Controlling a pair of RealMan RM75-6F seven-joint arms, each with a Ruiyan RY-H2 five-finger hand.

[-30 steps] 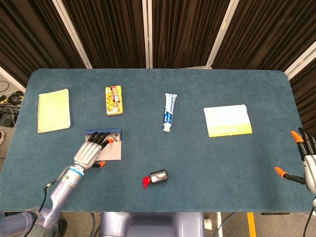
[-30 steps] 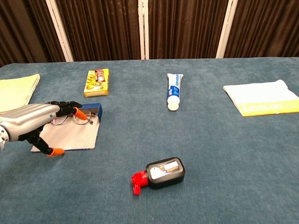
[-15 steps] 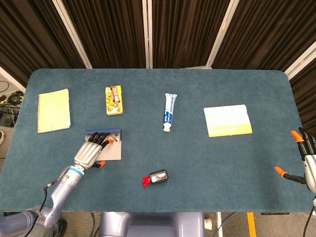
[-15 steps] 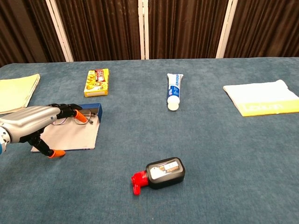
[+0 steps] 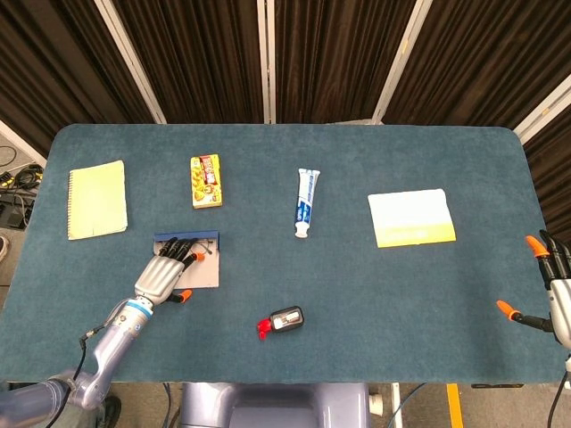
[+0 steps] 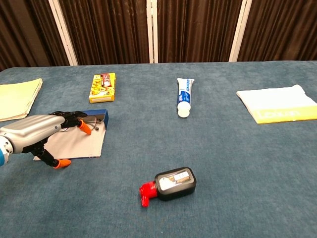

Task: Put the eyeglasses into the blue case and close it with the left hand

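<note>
The blue case lies open at the table's left, its grey inside facing up and its blue rim at the back. The eyeglasses lie in it by that rim, mostly hidden under my fingers. My left hand stretches palm-down over the case, its fingertips at the glasses and its thumb off the near edge. In the head view the left hand covers the left part of the case. My right hand hovers with fingers apart at the table's far right edge, holding nothing.
A yellow notepad lies far left. A yellow snack box sits behind the case. Also on the table are a toothpaste tube mid-table, a white and yellow cloth to the right, and a black bottle with a red cap near the front.
My left hand has sunk slightly and closed a little, its fingertips sliding off the glasses' middle. The glasses and case stay put. The right hand has not moved.
</note>
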